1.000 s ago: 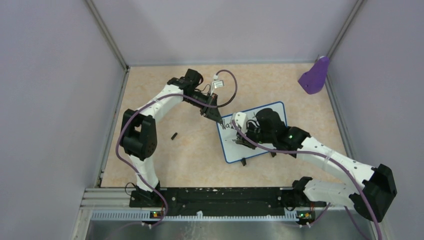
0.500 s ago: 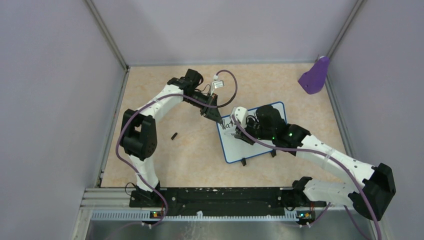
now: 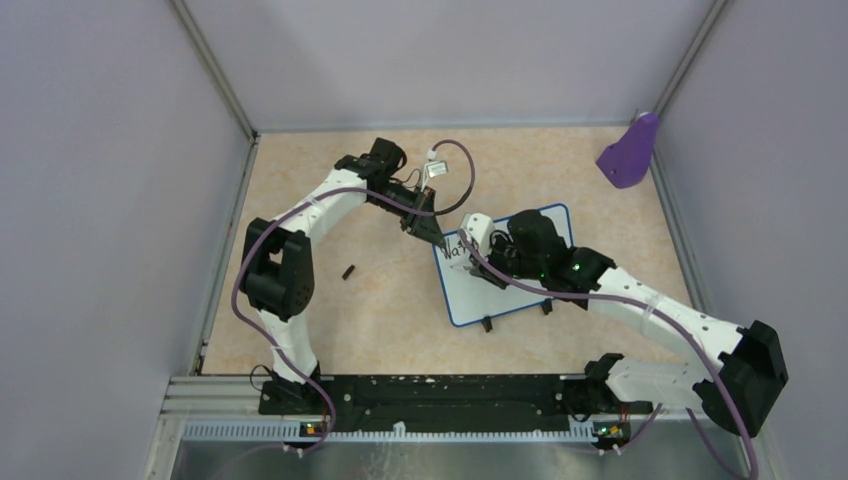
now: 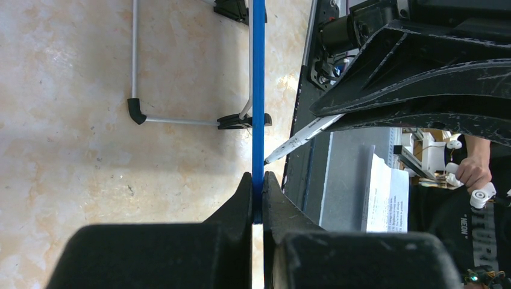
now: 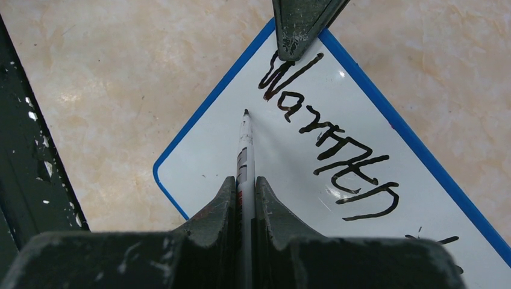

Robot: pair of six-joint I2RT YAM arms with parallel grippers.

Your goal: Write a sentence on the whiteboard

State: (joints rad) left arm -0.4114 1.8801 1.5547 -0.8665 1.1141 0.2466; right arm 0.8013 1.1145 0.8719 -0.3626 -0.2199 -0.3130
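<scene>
Here's the whiteboard (image 3: 468,296), lying at a slant on the beige table (image 3: 330,320), a little right of centre, its two black feet on the edge nearest the arms' bases.

The left gripper (image 4: 258,195) has it by the rim. Its fingers are pinched tight on the thin blue edge, which runs straight up from between the two black pads in the left wrist view. From above, that grip sits at the board's far left corner.

Now the other side: the right gripper (image 5: 244,183) is clamped on a marker (image 5: 244,144), the barrel squeezed between both fingers and poking out ahead of them. It hangs over the left part of the board, close to the left gripper. The marker's dark tip points at bare white just beside the big W, inside the blue rim. Whether the tip actually touches the surface, I can't tell.

And the sentence (image 5: 328,147): one black word so far, "Warmth", slanting along the far rim and starting right under the left gripper's fingertip. There are a few small black marks past the word at the picture's edge, too cut off to read.

Off in the far right corner sits a purple scoop (image 3: 630,152), well apart from the board. A small black piece (image 3: 348,271) lies on the table to the board's left.
</scene>
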